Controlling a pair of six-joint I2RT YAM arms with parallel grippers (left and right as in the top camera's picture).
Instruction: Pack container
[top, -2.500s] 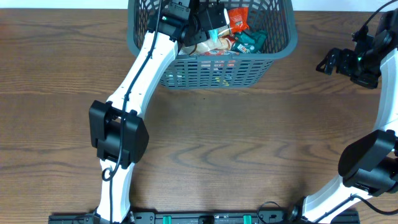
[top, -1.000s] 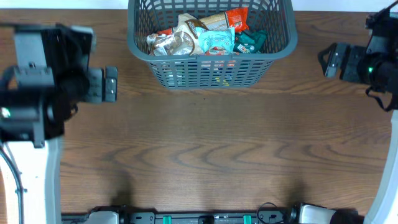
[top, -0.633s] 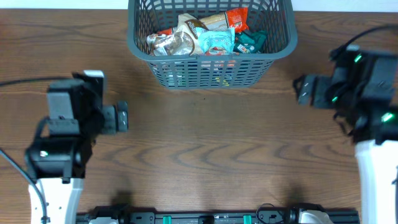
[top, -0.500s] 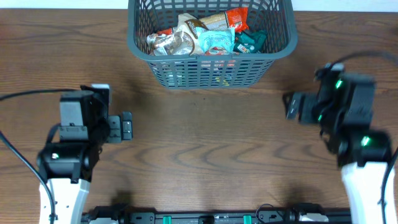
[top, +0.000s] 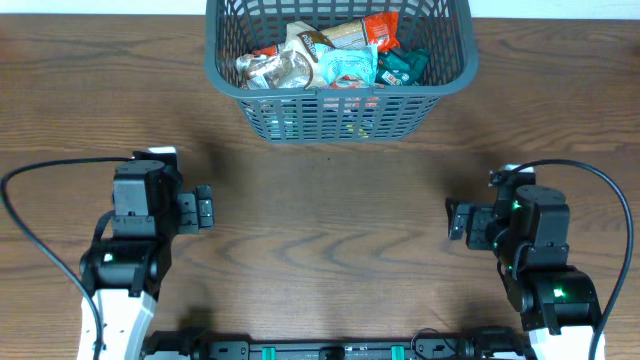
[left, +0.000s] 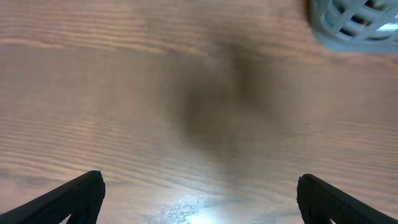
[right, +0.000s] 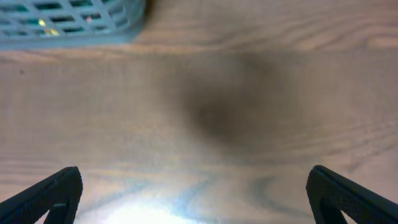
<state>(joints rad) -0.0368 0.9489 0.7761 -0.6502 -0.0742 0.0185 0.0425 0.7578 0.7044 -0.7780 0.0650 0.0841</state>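
Looks like a robotics lab bench to me: plain wood-grain table (top: 330, 250), left arm (top: 120, 300) and right arm (top: 555, 300) in white on a black rail (top: 330, 351), a cable (top: 60, 162) trailing loose.

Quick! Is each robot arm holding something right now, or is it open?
Left end effector: open, holding nothing.
Right end effector: open, holding nothing.

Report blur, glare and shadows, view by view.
Overhead: sharp, evenly lit, the container crisp. Left wrist: soft and blurred, a dark shadow on the table, white glare at the bottom edge between the fingers. Right wrist: the same blur, central shadow and bottom glare.
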